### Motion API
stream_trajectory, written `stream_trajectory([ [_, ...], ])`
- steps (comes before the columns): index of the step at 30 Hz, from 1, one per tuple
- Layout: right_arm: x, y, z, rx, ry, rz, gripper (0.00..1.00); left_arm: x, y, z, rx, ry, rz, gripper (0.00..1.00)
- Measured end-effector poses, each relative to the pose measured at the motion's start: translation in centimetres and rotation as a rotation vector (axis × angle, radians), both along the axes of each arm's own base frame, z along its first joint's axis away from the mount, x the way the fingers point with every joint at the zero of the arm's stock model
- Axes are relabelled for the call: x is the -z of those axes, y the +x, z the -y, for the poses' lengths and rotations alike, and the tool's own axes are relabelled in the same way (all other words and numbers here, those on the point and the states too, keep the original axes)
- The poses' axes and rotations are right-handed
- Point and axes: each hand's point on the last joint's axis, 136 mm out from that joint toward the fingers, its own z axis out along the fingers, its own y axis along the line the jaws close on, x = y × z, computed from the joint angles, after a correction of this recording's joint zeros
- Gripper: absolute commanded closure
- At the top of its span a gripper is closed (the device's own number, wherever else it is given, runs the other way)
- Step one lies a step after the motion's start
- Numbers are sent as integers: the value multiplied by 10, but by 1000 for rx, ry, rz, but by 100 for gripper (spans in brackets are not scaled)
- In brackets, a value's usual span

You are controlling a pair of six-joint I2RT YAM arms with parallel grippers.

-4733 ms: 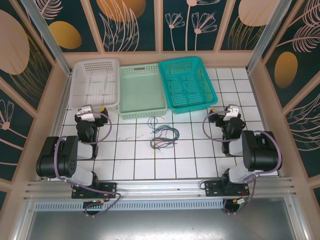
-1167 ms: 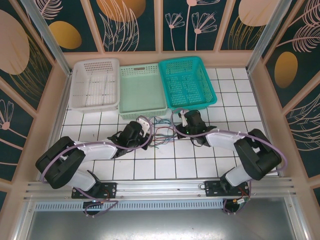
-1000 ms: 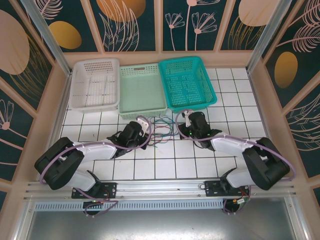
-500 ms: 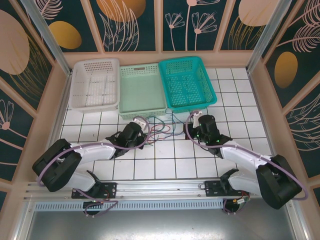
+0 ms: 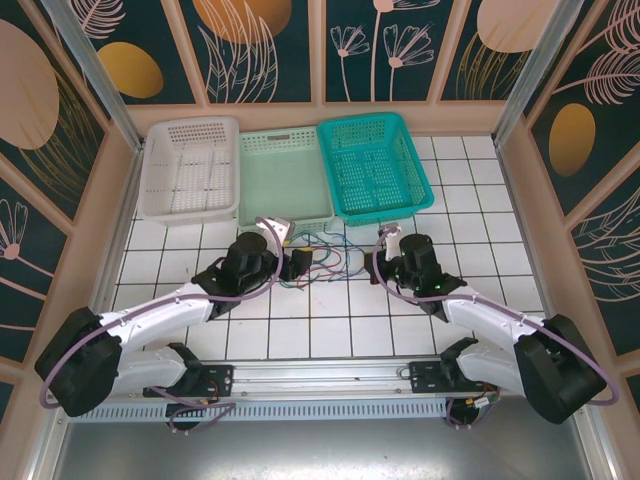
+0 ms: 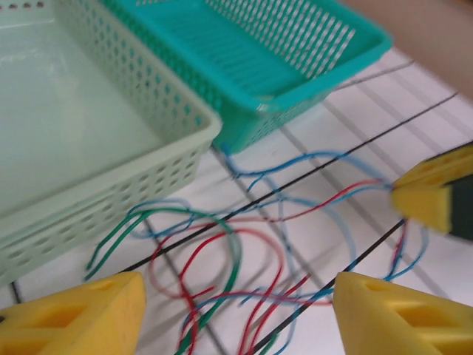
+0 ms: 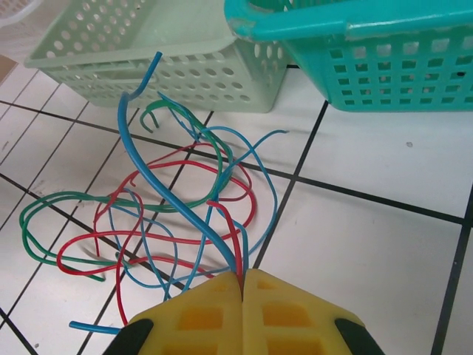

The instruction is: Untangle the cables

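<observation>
tangled cables [image 7: 185, 211], pinched in right gripper [image 7: 242, 278]

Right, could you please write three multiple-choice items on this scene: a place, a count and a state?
1. Where do the cables lie? A inside a basket; B hung over a basket rim; C on the table, before the baskets.
2. How many baskets stand at the far side? A two; B three; C four.
3. How do the jaws of the right gripper stand? A shut on cables; B wide open; C shut on a basket rim.

1 C: the wires sprawl on the tiles.
2 B: a white basket, a light green basket and a teal basket stand in a row.
3 A: blue and red wires run between the closed jaws.
</observation>
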Motion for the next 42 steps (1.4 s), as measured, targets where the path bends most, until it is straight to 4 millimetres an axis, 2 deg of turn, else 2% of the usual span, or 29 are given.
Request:
stream_trajectory([
  [3, -6, 2, -2, -1, 14, 22, 100, -4, -1, 19, 56, -83, -37, 36],
  [6, -11, 4, -5, -2, 26, 45, 100, 0, 1, 46, 123, -168, -122, 37],
  [9, -17, 5, -9, -8, 44, 70, 100, 4, 1, 64, 169, -250, -193, 37],
  [14, -20, 4, -17, -23, 49, 90, 100, 9, 2, 80, 201, -328, -268, 37],
  [19, -21, 2, -22, -37, 54, 100, 100, -4, 9, 90, 212, -394, -269, 36],
  [22, -20, 1, -24, -42, 53, 98, 100, -11, 14, 95, 214, -421, -261, 40],
  [25, -22, 0, -25, -46, 58, 103, 100, -9, 19, 98, 204, -425, -268, 50],
  [30, -22, -1, -27, -57, 61, 104, 98, -5, 25, 99, 178, -424, -272, 80],
  [33, -21, -1, -27, -58, 60, 101, 92, -8, 28, 100, 172, -425, -257, 93],
  [39, -14, -1, -25, -47, 42, 84, 84, -6, 29, 99, 168, -406, -245, 100],
  [40, -11, -2, -24, -42, 34, 72, 82, -6, 29, 99, 167, -403, -244, 100],
  [42, -3, -3, -21, -31, 17, 45, 69, -5, 29, 98, 166, -398, -240, 100],
])
